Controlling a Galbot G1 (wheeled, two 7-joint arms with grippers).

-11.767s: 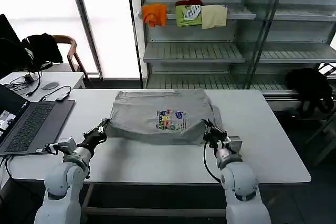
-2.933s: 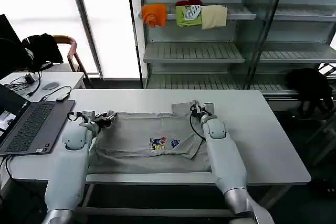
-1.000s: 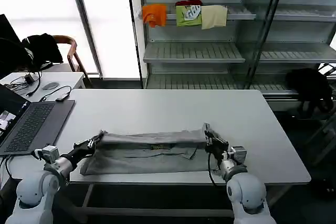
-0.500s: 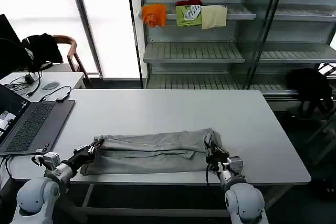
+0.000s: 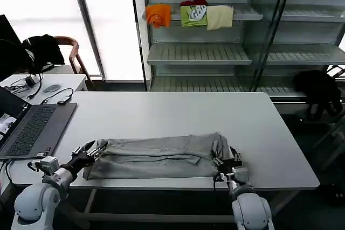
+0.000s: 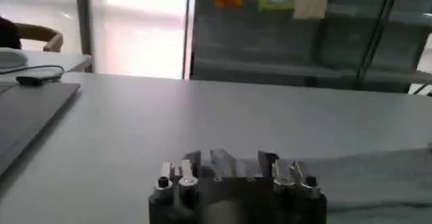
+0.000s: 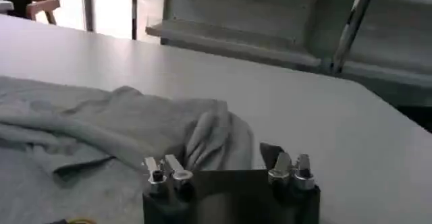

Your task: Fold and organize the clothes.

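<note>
Two grippers are seen at the near table edge: left gripper (image 5: pixel 86 151) at the shirt's left end, fingers spread apart, nothing held; right gripper (image 5: pixel 225 164) at the shirt's right end, fingers also apart and empty, just beside the bunched cloth. The open state is confirmed in the left wrist view (image 6: pixel 235 175) and the right wrist view (image 7: pixel 226 168), where the cloth is seen between the fingers, not gripped by them.

One grey shirt (image 5: pixel 156 157) is laid as a long band across the near part of the table (image 5: pixel 172 112), folded over lengthwise, with a rumpled lump at its right end (image 7: pixel 202 127). The chest print is tucked out of sight.

Progress is judged as partway: the lengthwise fold is done and released; cross folds into a compact square, smoothing of the right end, and putting away are judged still left.

A laptop (image 5: pixel 29 129) is set at the left of the table. Farther back, orange, green and cream garments (image 5: pixel 190 15) are kept on a shelf rack (image 5: pixel 199 53).
</note>
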